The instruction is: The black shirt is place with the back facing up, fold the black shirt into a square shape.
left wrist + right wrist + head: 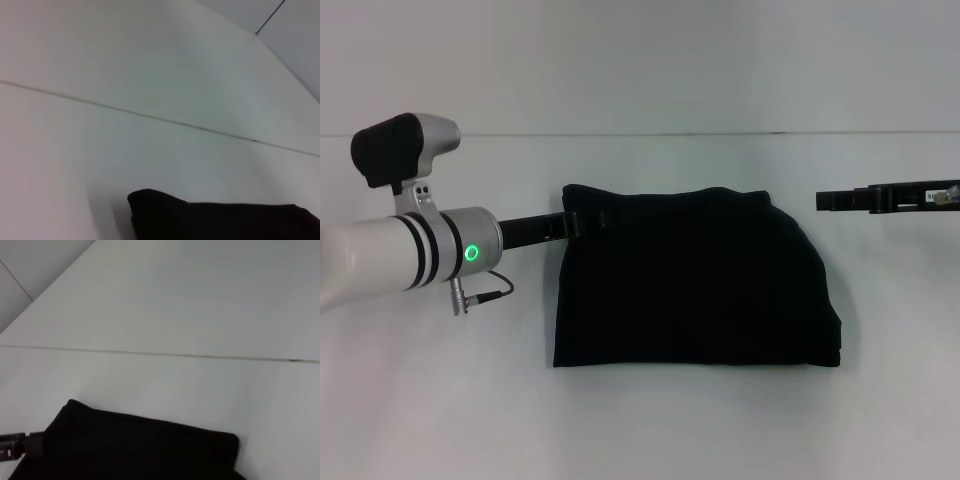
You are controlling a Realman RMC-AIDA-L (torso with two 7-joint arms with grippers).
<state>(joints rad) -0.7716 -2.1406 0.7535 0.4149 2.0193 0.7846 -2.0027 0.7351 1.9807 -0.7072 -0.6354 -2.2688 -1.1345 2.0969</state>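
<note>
Shirt: black shirt [695, 280] lies folded at table [640, 430] centre | left gripper [582, 224] at its 10 o'clock corner, closure cannot be told | right gripper [832, 200] at 2 o'clock, apart, closure cannot be told | advice: edges to be squared, cloth kept flat.

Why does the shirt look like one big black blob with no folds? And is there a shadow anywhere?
Head view: the shirt is so dark that its creases vanish, and the left gripper melts into its far left corner; the right gripper stands clear against the table. Left wrist view: a faint grey shadow lies beside the shirt's edge. Right wrist view: even light, no glare.
</note>
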